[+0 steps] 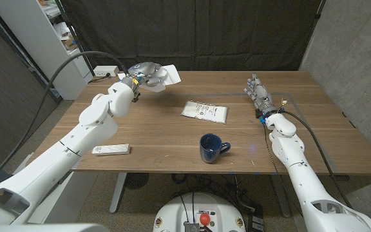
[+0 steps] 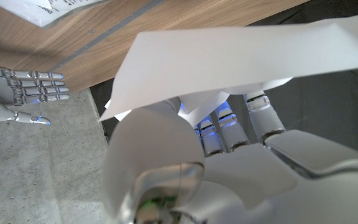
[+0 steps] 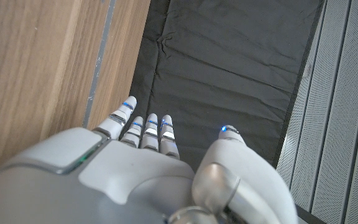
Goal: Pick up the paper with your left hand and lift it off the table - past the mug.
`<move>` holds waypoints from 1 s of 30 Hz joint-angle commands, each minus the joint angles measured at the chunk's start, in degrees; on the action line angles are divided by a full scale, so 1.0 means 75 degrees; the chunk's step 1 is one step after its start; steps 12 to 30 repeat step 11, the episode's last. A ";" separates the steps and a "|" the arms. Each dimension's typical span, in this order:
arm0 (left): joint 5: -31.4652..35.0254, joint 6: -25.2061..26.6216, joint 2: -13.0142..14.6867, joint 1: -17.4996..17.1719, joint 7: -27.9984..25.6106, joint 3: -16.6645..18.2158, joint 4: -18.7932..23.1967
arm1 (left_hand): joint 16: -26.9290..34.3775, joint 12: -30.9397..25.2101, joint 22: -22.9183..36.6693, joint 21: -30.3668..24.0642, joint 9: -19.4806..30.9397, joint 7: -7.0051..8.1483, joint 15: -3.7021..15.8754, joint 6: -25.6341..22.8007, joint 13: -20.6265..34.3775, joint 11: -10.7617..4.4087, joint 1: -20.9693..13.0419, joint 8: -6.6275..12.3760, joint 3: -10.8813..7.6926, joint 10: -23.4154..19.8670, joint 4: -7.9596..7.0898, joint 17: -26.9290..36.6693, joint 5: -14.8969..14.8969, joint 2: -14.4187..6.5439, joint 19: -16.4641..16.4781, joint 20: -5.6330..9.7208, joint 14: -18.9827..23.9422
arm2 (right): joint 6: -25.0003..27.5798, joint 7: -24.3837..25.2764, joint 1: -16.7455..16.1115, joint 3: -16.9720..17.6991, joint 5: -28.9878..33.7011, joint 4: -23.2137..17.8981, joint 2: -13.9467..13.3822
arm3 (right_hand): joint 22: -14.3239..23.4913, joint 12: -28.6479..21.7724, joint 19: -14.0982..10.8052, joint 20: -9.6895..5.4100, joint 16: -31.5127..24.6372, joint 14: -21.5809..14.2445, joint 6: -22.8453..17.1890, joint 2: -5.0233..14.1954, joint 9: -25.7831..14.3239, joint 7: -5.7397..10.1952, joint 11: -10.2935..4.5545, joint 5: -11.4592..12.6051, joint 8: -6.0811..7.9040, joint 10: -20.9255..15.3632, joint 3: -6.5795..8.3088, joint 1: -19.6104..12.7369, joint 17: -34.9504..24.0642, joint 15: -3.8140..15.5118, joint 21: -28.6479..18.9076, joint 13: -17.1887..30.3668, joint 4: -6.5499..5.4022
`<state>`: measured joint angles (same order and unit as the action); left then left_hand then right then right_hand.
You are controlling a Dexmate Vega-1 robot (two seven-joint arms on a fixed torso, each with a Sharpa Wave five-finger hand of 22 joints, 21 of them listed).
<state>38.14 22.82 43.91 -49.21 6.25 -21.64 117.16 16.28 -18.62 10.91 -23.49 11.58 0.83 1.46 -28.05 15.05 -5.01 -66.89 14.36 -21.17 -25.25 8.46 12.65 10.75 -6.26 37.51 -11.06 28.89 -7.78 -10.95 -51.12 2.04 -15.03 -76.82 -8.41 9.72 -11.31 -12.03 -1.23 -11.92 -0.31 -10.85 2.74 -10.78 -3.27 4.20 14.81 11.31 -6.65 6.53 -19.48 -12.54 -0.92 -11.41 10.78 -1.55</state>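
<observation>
Near worktop (image 1: 166, 138) edge, left side: small flat white box (image 1: 111, 149) lying apart from everything. Dark blue mug (image 1: 210, 148) upright near the front middle, handle to the robot's right. Beyond the mug, a white printed packet (image 1: 204, 111) lies flat mid-worktop; its corner also shows in the left wrist view (image 2: 48, 11). Right robot hand (image 1: 258, 95) at the right side, over the worktop past the packet line, fingers straight and side by side, holding nothing; cannot tell if it touches the wood. Right wrist view: same robot hand (image 3: 148, 168), fingers (image 3: 149, 127) extended together, thumb out to one side, nothing in it, wood grain beside it, black curtain (image 3: 229, 68) behind. It also shows small in the left wrist view (image 2: 20, 93), fingers straight. Far left: left robot hand (image 1: 140, 74) raised at the far edge of the worktop, gripping the white paper (image 1: 166, 77), sheet off the wood, well past the mug. Left wrist view: paper (image 2: 241, 62) lies across the fingers (image 2: 229, 127) of the left robot hand (image 2: 229, 168), sheet bent. White power strip (image 1: 105, 72) at far left corner
</observation>
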 commanded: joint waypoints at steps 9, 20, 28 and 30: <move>0.0020 -0.0150 -0.0099 0.0046 0.0050 0.0042 -0.0050 | -0.0049 0.0041 -0.0003 0.0052 0.0037 0.0020 0.0045 -0.0093 0.0018 -0.0010 -0.0003 -0.0015 0.0033 -0.0114 0.0018 0.0030 -0.0039 -0.0019 -0.0050 0.0006 0.0009 | -0.0019 0.0061 -0.0085 0.0007 -0.0012 -0.0008 0.0032 | 0.0023 -0.0006 -0.0035 -0.0027 -0.0003 -0.0011 -0.0059 0.0013 -0.0013 -0.0039 0.0039 -0.0012 -0.0003 -0.0074 0.0020 -0.0066 0.0001 -0.0029 0.0022 0.0017 0.0046; -0.0021 -0.0207 -0.0118 0.0072 0.0037 0.0032 -0.0145 | -0.0049 0.0041 -0.0004 0.0053 0.0037 0.0017 0.0042 -0.0091 0.0020 0.0010 -0.0005 -0.0020 0.0037 -0.0121 0.0021 0.0030 -0.0040 -0.0017 -0.0051 0.0005 0.0010 | -0.0015 0.0071 -0.0077 -0.0008 0.0006 0.0005 0.0035 | 0.0023 -0.0006 -0.0036 -0.0025 -0.0003 -0.0011 -0.0058 0.0014 -0.0013 -0.0037 0.0028 -0.0012 -0.0004 -0.0075 0.0019 -0.0064 0.0000 -0.0025 0.0022 0.0017 0.0047; -0.0021 -0.0207 -0.0118 0.0072 0.0037 0.0032 -0.0145 | -0.0049 0.0041 -0.0004 0.0053 0.0037 0.0017 0.0042 -0.0091 0.0020 0.0010 -0.0005 -0.0020 0.0037 -0.0121 0.0021 0.0030 -0.0040 -0.0017 -0.0051 0.0005 0.0010 | -0.0015 0.0071 -0.0077 -0.0008 0.0006 0.0005 0.0035 | 0.0023 -0.0006 -0.0036 -0.0025 -0.0003 -0.0011 -0.0058 0.0014 -0.0013 -0.0037 0.0028 -0.0012 -0.0004 -0.0075 0.0019 -0.0064 0.0000 -0.0025 0.0022 0.0017 0.0047; -0.0021 -0.0207 -0.0118 0.0072 0.0037 0.0032 -0.0145 | -0.0049 0.0041 -0.0004 0.0053 0.0037 0.0017 0.0042 -0.0091 0.0020 0.0010 -0.0005 -0.0020 0.0037 -0.0121 0.0021 0.0030 -0.0040 -0.0017 -0.0051 0.0005 0.0010 | -0.0015 0.0071 -0.0077 -0.0008 0.0006 0.0005 0.0035 | 0.0023 -0.0006 -0.0036 -0.0025 -0.0003 -0.0011 -0.0058 0.0014 -0.0013 -0.0037 0.0028 -0.0012 -0.0004 -0.0075 0.0019 -0.0064 0.0000 -0.0025 0.0022 0.0017 0.0047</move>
